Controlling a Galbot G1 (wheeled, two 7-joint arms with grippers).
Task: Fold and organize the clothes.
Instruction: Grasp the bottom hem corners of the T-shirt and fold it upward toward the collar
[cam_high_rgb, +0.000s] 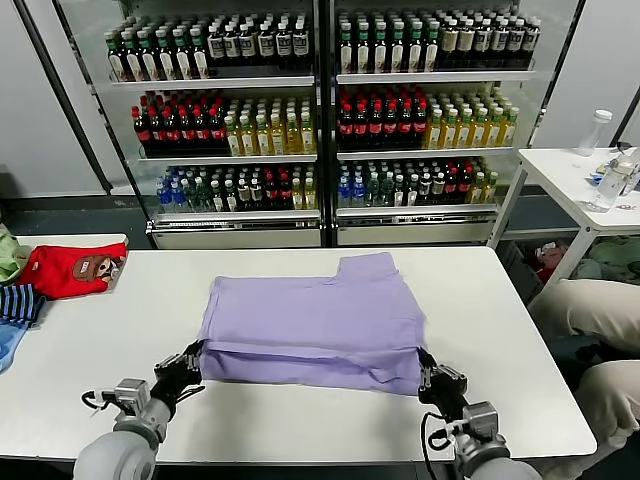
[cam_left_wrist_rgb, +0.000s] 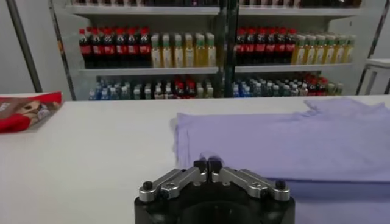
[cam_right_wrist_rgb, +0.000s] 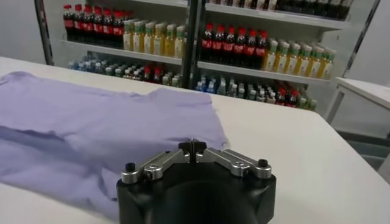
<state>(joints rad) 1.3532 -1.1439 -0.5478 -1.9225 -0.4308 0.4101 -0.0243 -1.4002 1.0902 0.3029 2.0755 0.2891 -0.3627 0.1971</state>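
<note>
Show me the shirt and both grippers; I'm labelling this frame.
shirt (cam_high_rgb: 315, 315), head view, middle of its top layer.
left gripper (cam_high_rgb: 193, 358), head view, fingertips at shirt's near corner.
right gripper (cam_high_rgb: 430, 375), head view, fingertips at the other near corner.

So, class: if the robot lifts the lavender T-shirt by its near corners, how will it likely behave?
The lavender T-shirt would probably sag between the left gripper and right gripper, since it lies limp in soft folds. It looks thin, so likely light. On the smooth table, it may slide when pushed.

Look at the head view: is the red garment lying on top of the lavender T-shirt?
No: the red garment lies apart at the table's left edge, away from the lavender T-shirt.
</note>
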